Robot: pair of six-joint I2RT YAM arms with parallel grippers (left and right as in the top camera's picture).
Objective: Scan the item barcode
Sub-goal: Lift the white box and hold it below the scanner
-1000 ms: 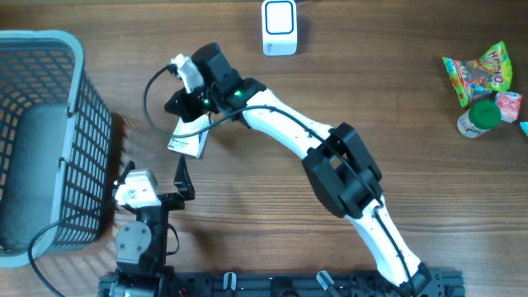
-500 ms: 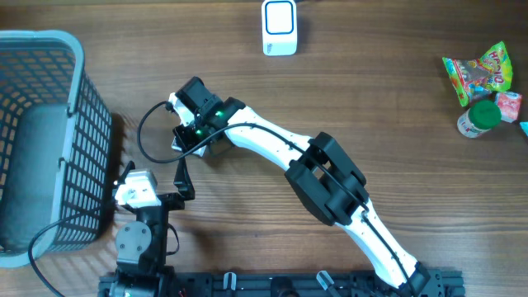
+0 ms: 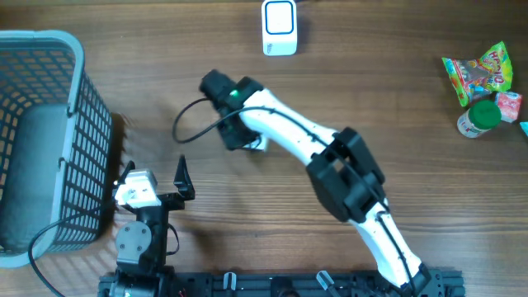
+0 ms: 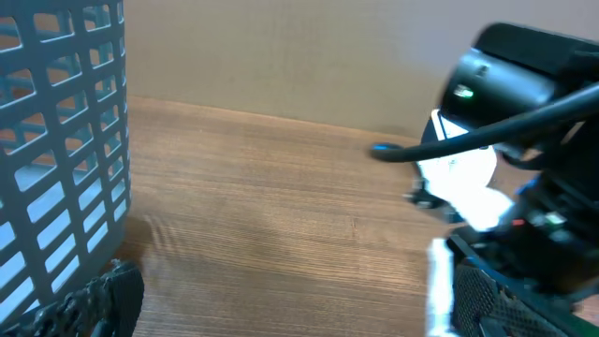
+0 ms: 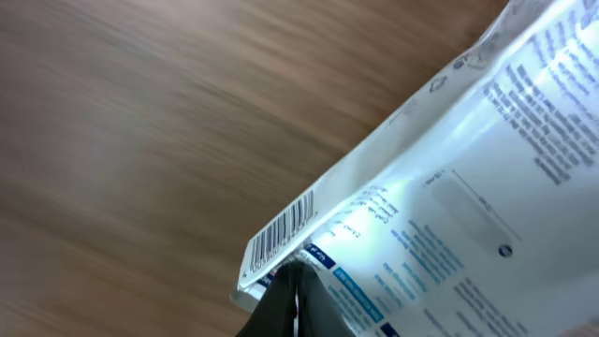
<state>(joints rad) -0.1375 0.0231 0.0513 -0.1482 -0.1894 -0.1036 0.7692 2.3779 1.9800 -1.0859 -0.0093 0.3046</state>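
From above, the right gripper (image 3: 246,136) hangs over the left-middle part of the brown wooden table (image 3: 396,49). Only a small corner of the flat white plastic packet (image 3: 259,145) shows under it. The small white box-shaped scanner (image 3: 280,27) stands at the far edge, well apart from the packet. The left gripper (image 3: 155,175) rests near the grey plastic mesh basket (image 3: 82,99), with jaws spread wide and empty.

In the left wrist view the packet hangs under the black head of the right arm.

In the right wrist view the dark fingertips (image 5: 292,298) are pressed together on the packet's edge, just beside the black printed barcode (image 5: 284,230).

So picking up seems done. Left to do, I judge: carrying the packet to the scanner and turning the barcode toward it.
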